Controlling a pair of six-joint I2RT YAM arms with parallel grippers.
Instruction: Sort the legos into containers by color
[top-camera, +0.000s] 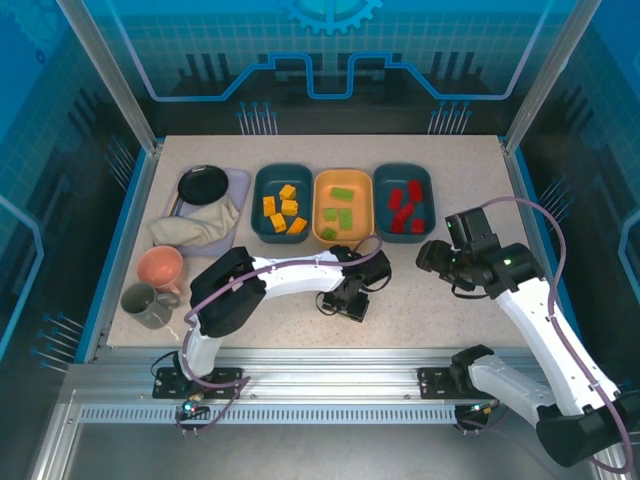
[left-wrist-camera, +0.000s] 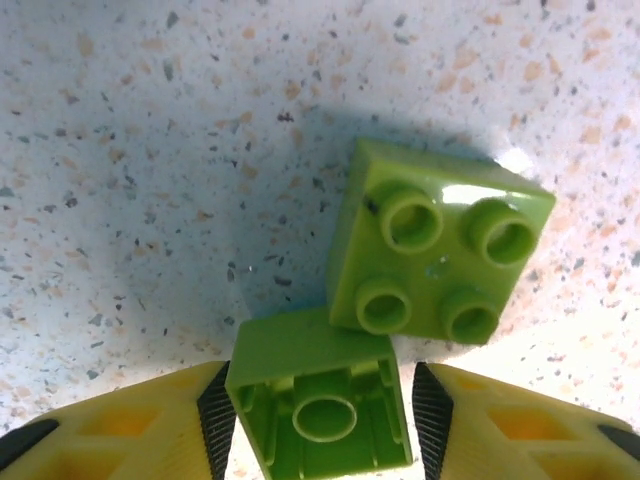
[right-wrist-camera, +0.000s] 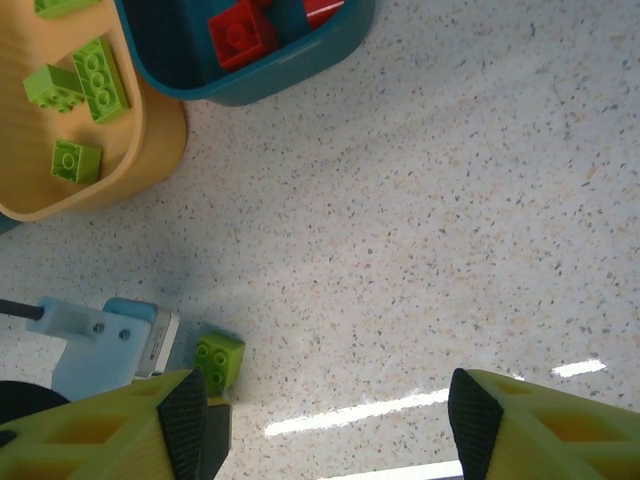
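Sorting nearly done: the left gripper (left-wrist-camera: 322, 425) clasps an upturned green brick (left-wrist-camera: 320, 400) between its black pads (left-wrist-camera: 216, 415), low over the speckled table (top-camera: 450, 320) just in front of the trays. The brick is glossy lime plastic, its hollow underside and single round tube facing the wrist camera. A second green brick (left-wrist-camera: 440, 255), square with four studs up, lies on the table touching the held one at a corner.

Along the far side stand three shallow trays in a row. The left teal tray (top-camera: 258, 205) holds orange bricks (top-camera: 283, 212), the orange-yellow tray (top-camera: 343, 243) in the middle holds green bricks (top-camera: 340, 212), and the right teal tray (top-camera: 403, 238) holds red bricks (top-camera: 405, 208).

The right gripper (right-wrist-camera: 325, 410) hangs over bare table to the right of the left gripper, near the front of the right teal tray, its yellow fingers spread wide with nothing between them.
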